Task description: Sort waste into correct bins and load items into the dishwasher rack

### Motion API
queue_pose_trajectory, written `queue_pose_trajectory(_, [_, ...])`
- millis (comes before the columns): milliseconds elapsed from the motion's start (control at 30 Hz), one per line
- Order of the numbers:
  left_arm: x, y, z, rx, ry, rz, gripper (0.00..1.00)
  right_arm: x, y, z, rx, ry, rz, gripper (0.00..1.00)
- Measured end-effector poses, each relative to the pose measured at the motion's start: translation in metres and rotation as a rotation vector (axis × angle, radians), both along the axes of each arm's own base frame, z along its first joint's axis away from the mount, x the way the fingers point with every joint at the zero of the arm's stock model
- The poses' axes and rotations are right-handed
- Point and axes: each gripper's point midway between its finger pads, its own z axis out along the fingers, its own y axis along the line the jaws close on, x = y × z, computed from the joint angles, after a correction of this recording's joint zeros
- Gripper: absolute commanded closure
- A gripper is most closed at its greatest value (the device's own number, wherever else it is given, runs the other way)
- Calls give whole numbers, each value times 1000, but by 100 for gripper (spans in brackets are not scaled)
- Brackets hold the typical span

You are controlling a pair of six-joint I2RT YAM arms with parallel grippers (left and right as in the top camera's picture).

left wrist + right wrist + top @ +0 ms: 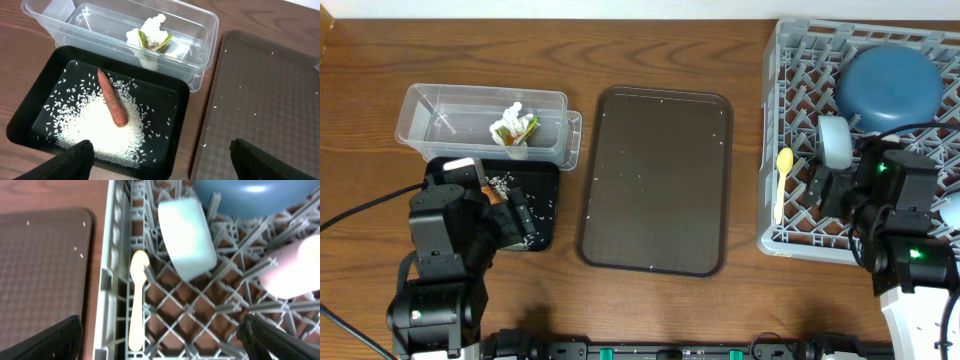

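Observation:
In the left wrist view an orange carrot (112, 105) lies on a heap of white rice (90, 132) inside the black tray (165, 145). Behind it the clear tub (202, 22) holds crumpled tissues and a yellow-green wrapper (150, 36). My left gripper (162, 160) hangs open over the tray's near edge, with nothing between its fingers. The grey rack (790, 60) holds the dark blue bowl (887, 88), a light-blue cup (187, 235), a pink cup (292, 270) and the pale yellow spoon (138, 305). Over the rack's front left part my right gripper (160, 340) stands open and holds nothing.
A large dark brown serving tray (655, 180), dotted with a few rice grains, lies between the bins and the rack. The black tray (545, 175) touches the clear tub (430, 110) at the table's left. A cable runs off at the left edge.

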Motion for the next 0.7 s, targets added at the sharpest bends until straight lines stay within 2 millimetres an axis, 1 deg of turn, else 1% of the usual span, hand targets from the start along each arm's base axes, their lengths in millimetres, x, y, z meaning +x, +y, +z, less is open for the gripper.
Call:
queue_pose_trajectory(200, [0,0,0,0,0,0,10,-6,0,-7,2,40,-1,1])
queue_pose_trajectory(700, [0,0,0,2,0,-2,9,-6,0,-8,0,42,-3,1])
